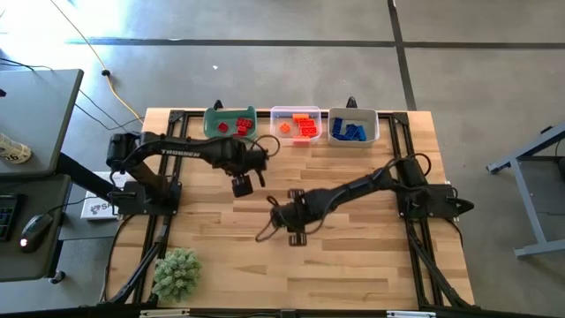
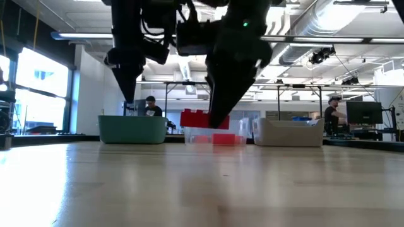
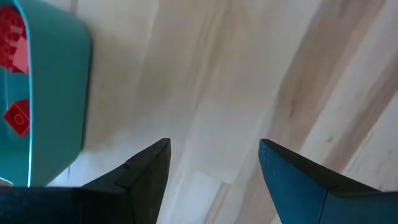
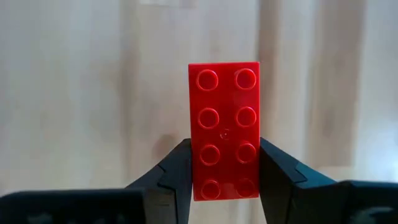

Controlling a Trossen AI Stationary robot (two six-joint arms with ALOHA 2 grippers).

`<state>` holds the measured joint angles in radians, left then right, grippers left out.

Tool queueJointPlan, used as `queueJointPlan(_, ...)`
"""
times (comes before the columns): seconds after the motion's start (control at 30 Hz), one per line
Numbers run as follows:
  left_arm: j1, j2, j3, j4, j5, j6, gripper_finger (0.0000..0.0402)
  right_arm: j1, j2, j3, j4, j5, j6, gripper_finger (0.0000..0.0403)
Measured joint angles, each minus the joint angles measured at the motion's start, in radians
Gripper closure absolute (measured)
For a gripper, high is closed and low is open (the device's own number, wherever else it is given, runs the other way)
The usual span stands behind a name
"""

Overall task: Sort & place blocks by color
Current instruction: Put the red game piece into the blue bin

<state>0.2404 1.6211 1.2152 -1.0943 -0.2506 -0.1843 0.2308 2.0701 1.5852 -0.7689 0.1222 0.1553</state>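
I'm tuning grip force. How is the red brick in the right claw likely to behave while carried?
The red brick looks rigid, so it probably won't flex between the right claw fingers. Its glossy sides may be slippery; gripped at one end, it might pivot. It's small, likely light. Flat faces suggest it won't roll once released.

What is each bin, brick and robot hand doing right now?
Right gripper: shut on red brick, above the table.
Left gripper: open, empty, beside green bin.
Green bin: holds red bricks.
Clear bin: holds orange bricks.
Grey bin: holds blue bricks.
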Motion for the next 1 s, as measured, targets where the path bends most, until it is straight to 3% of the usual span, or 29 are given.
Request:
queueJointPlan(0.37,0.19,0.0,0.0,0.033,0.049,0.091,0.0167,-0.208,-0.007,0.0,0.025,-0.034,-0.268,0.0288)
queueJointPlan(0.7,0.337,0.0,0.0,0.149,0.258,0.143,0.0167,-0.369,-0.051,0.0,0.084,-0.077,-0.42,0.0288)
queueJointPlan(1.0,0.478,0.0,0.0,0.258,0.528,0.0,0.0167,-0.458,-0.068,0.006,0.129,-0.071,-0.556,0.0288)
